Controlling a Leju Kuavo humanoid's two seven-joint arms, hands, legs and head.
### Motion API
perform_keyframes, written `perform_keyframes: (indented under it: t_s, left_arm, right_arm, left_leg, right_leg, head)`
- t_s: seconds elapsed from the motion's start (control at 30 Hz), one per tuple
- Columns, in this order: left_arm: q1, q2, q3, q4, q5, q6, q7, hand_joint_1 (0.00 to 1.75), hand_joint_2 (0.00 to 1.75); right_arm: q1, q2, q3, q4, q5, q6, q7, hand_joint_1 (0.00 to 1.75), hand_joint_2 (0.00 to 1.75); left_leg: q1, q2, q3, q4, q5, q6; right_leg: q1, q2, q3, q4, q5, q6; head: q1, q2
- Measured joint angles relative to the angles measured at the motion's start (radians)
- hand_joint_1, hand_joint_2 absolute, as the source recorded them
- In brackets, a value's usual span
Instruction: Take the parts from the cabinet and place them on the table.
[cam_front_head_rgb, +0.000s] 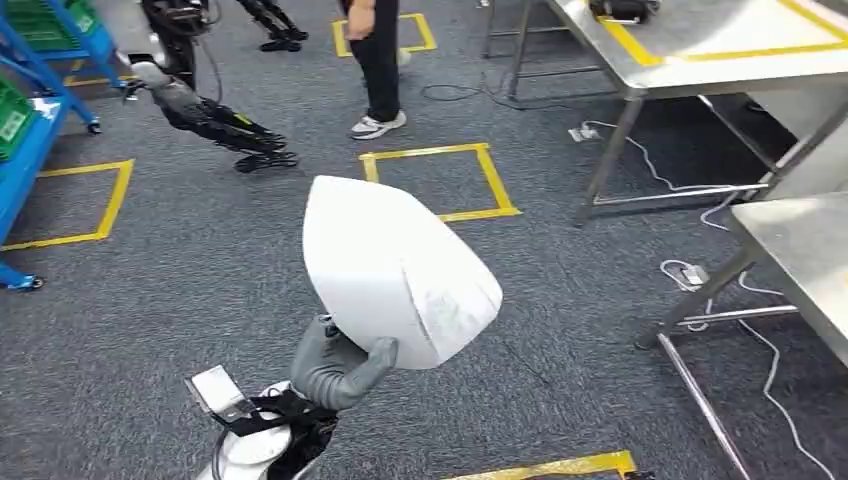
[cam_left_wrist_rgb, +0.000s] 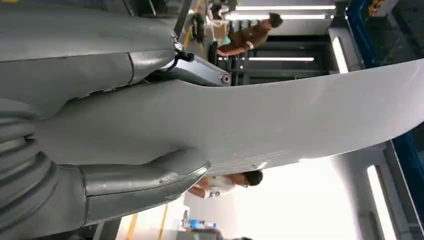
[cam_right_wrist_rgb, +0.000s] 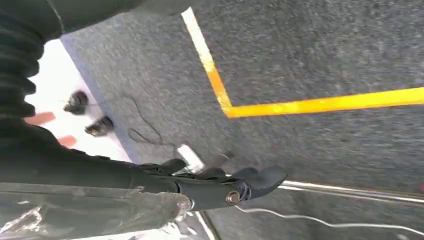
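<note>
Above the grey carpet (cam_front_head_rgb: 150, 300), well short of the steel table (cam_front_head_rgb: 700, 50) at the far right, the robot's left hand (cam_front_head_rgb: 335, 370) held a large white part (cam_front_head_rgb: 395, 270) up in front of its body. The part looked like a smooth, curved shell, broad and thin-walled; judging by how one hand carried it aloft, it was probably light and stiff rather than soft. Its surface appeared smooth, with a seam and faint scuffs, so it would likely be slippery, and its width would give it leverage against a grip at one edge. The sensible hold seemed to be the one in use: pinching the lower rim, thumb on one face and fingers on the other.

In the left wrist view the thick grey thumb (cam_left_wrist_rgb: 145, 182) pressed against one side of the shell (cam_left_wrist_rgb: 280, 120) while a darker finger (cam_left_wrist_rgb: 200, 72) lay across the opposite side, so the hand was closed on the part's edge. The shell stood above and beyond the hand, tilted, with most of its bulk unsupported.

The right hand (cam_right_wrist_rgb: 220, 187) hung over the carpet beside a yellow floor marking (cam_right_wrist_rgb: 300, 105); its dark fingers lay loosely extended with nothing in them. A person (cam_front_head_rgb: 378, 60) stood further off on the carpet, and a second steel table (cam_front_head_rgb: 800, 250) sat at the right edge, nearer than the first.
</note>
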Motion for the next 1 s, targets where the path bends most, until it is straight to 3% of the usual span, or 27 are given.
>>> perform_keyframes:
  t_s: [0.03,0.1,0.13,0.17,0.2,0.27,0.3,0.33,0.37,0.4,0.47,0.5,0.53,0.6,0.63,0.67,0.7,0.8,0.83,0.87,0.9,0.97,1.0]
  left_arm:
    - [0.000,0.001,0.000,0.000,0.000,0.000,0.000,1.75,1.75]
    - [-0.001,0.000,0.000,0.000,0.000,0.000,0.000,1.75,1.75]
    - [-0.002,0.000,0.000,0.000,0.000,0.000,0.000,1.75,1.75]
    - [-0.002,0.000,0.000,0.000,0.000,0.000,0.000,1.75,1.75]
    - [-0.003,0.001,0.000,0.000,0.001,0.000,0.000,1.75,1.75]
    - [-0.005,0.001,-0.001,0.000,0.001,0.000,0.000,1.75,1.75]
    - [-0.006,-0.002,-0.001,0.000,0.001,0.000,0.000,1.75,1.75]
    - [-0.007,-0.004,-0.001,0.000,0.001,0.000,0.000,1.75,1.75]
    - [-0.007,-0.007,-0.002,0.000,0.001,-0.001,0.000,1.75,1.75]
    - [-0.006,-0.006,-0.001,0.000,0.001,-0.001,0.000,1.75,1.75]
    - [-0.005,-0.004,0.000,0.000,0.001,-0.001,0.000,1.75,1.75]
    - [-0.005,-0.004,0.000,0.001,0.001,-0.001,0.000,1.75,1.75]
    - [-0.005,-0.004,0.000,0.001,0.001,-0.001,0.000,1.75,1.75]
    - [-0.005,-0.004,0.000,0.001,0.014,-0.010,-0.001,1.75,1.75]
    - [-0.005,-0.005,0.000,0.001,0.022,-0.016,-0.002,1.75,1.75]
    - [-0.005,-0.005,0.000,0.001,0.026,-0.020,-0.003,1.75,1.75]
    - [-0.005,-0.005,0.000,0.001,0.030,-0.022,-0.003,1.75,1.75]
    - [-0.007,-0.006,-0.001,0.001,0.032,-0.027,-0.003,1.75,1.75]
    - [-0.009,-0.007,-0.001,0.000,0.032,-0.027,-0.003,1.75,1.75]
    - [-0.011,-0.008,-0.001,0.000,0.032,-0.028,-0.003,1.75,1.75]
    - [-0.011,-0.007,-0.001,0.000,0.032,-0.029,-0.003,1.75,1.75]
    - [-0.009,-0.004,0.000,0.000,0.032,-0.029,-0.003,1.75,1.75]
    - [-0.009,-0.003,0.000,0.000,0.032,-0.029,-0.003,1.75,1.75]
  right_arm:
    - [0.002,0.000,-0.001,0.000,-0.001,0.000,0.002,0.00,1.75]
    - [0.002,0.000,-0.003,0.000,-0.003,0.001,0.006,0.00,1.75]
    - [0.000,0.000,-0.005,0.000,-0.003,0.002,0.008,0.00,1.75]
    - [-0.003,0.000,-0.005,0.000,-0.004,0.005,0.008,0.00,1.75]
    - [-0.003,0.000,-0.006,0.000,-0.005,0.008,0.011,0.00,1.75]
    - [0.006,0.000,-0.008,0.000,-0.006,0.012,0.016,0.00,1.75]
    - [0.009,0.000,-0.008,0.000,-0.007,0.012,0.018,0.00,1.75]
    - [0.012,-0.002,-0.009,0.000,-0.008,0.012,0.019,0.00,1.75]
    - [0.010,-0.002,-0.009,0.000,-0.008,0.014,0.019,0.00,1.75]
    - [0.006,-0.002,-0.009,0.000,-0.008,0.014,0.019,0.00,1.75]
    - [0.003,-0.002,-0.009,0.000,-0.009,0.013,0.018,0.00,1.75]
    - [0.004,-0.002,-0.009,0.000,-0.009,0.013,0.016,0.00,1.75]
    - [0.005,-0.002,-0.010,0.000,-0.013,0.011,0.016,0.00,1.75]
    - [0.006,-0.002,-0.011,0.000,-0.015,0.011,0.016,0.00,1.75]
    - [0.004,-0.002,-0.013,0.000,-0.016,0.011,0.016,0.00,1.75]
    - [0.000,-0.001,-0.015,0.000,-0.019,0.013,0.016,0.00,1.75]
    - [-0.002,-0.001,-0.016,0.000,-0.023,0.016,0.016,0.00,1.75]
    - [0.000,-0.001,-0.019,0.001,-0.027,0.030,0.019,0.00,1.75]
    - [0.000,-0.001,-0.020,0.001,-0.027,0.035,0.020,0.00,1.75]
    - [0.000,-0.002,-0.022,0.000,-0.029,0.037,0.023,0.00,1.75]
    - [-0.002,-0.003,-0.023,0.000,-0.029,0.043,0.022,0.00,1.75]
    - [-0.005,-0.003,-0.024,0.000,-0.030,0.045,0.023,0.00,1.75]
    - [-0.003,-0.003,-0.024,0.001,-0.029,0.045,0.023,0.00,1.75]
  left_leg:
    - [0.000,-0.002,0.010,-0.028,0.034,0.003]
    - [0.001,-0.020,0.076,-0.171,0.122,0.011]
    - [0.004,-0.059,0.113,-0.244,0.152,0.012]
    - [0.007,-0.107,0.136,-0.300,0.153,0.016]
    - [0.008,-0.093,0.135,-0.300,0.150,0.014]
    - [0.000,-0.080,0.135,-0.302,0.151,0.025]
    - [0.005,-0.066,0.137,-0.311,0.158,0.034]
    - [0.007,-0.051,0.140,-0.316,0.162,0.040]
    - [0.006,-0.040,0.141,-0.318,0.161,0.046]
    - [0.004,-0.025,0.141,-0.318,0.160,0.049]
    - [0.001,0.005,0.141,-0.318,0.158,0.051]
    - [0.001,0.018,0.142,-0.317,0.157,0.052]
    - [0.001,0.029,0.143,-0.317,0.156,0.051]
    - [0.001,0.051,0.148,-0.317,0.151,0.045]
    - [0.000,0.062,0.152,-0.316,0.147,0.041]
    - [-0.011,0.067,0.153,-0.313,0.142,0.035]
    - [-0.012,0.075,0.154,-0.311,0.140,0.031]
    - [-0.010,0.100,0.159,-0.316,0.140,0.018]
    - [-0.006,0.084,0.159,-0.311,0.131,0.007]
    - [-0.002,0.039,0.146,-0.277,0.105,0.003]
    - [0.000,0.017,0.115,-0.210,0.066,0.000]
    - [0.002,0.003,0.029,-0.039,-0.005,-0.004]
    - [0.002,0.001,0.001,0.008,-0.010,-0.005]
  right_leg:
    - [0.000,0.015,0.001,0.000,0.000,0.001]
    - [-0.003,0.043,0.001,0.000,0.003,0.005]
    - [-0.005,0.053,0.000,0.000,0.005,0.008]
    - [0.002,0.067,-0.007,0.009,0.003,0.016]
    - [-0.002,0.076,-0.013,0.004,0.007,0.021]
    - [-0.010,0.095,-0.015,-0.006,0.015,0.037]
    - [-0.010,0.106,-0.024,-0.008,0.016,0.044]
    - [-0.007,0.068,-0.026,0.004,0.007,0.043]
    - [0.000,0.014,-0.047,0.045,-0.024,0.046]
    - [0.000,-0.016,-0.082,0.120,-0.067,0.050]
    - [-0.002,-0.039,-0.152,0.272,-0.128,0.055]
    - [-0.002,-0.043,-0.164,0.298,-0.129,0.056]
    - [-0.002,-0.045,-0.150,0.278,-0.109,0.058]
    - [-0.002,-0.063,-0.063,0.120,-0.031,0.058]
    - [-0.002,-0.098,-0.010,0.033,0.000,0.058]
    - [0.008,-0.129,0.010,-0.001,-0.012,0.055]
    - [0.004,-0.107,0.009,-0.003,-0.004,0.041]
    - [0.008,-0.080,-0.001,-0.003,-0.003,0.025]
    - [-0.001,-0.068,0.004,-0.006,0.002,0.018]
    - [-0.003,-0.057,0.004,-0.007,0.002,0.015]
    - [-0.004,-0.049,0.003,-0.007,0.003,0.010]
    - [-0.004,-0.024,0.001,-0.007,0.003,0.009]
    - [-0.004,-0.011,0.001,-0.007,0.004,0.008]
  head:
    - [-0.001,0.000]
    - [-0.001,0.000]
    - [0.000,0.000]
    - [0.000,0.000]
    - [0.002,0.000]
    - [0.000,0.000]
    - [-0.001,0.000]
    - [0.003,0.000]
    - [0.006,0.000]
    - [0.006,0.000]
    - [0.006,0.000]
    - [0.006,0.000]
    - [0.006,0.000]
    - [0.006,0.000]
    - [0.006,0.000]
    - [0.008,0.000]
    - [0.001,0.000]
    - [-0.001,0.000]
    - [-0.001,0.000]
    - [-0.003,0.000]
    - [-0.003,0.000]
    - [-0.005,0.000]
    - [-0.004,0.000]
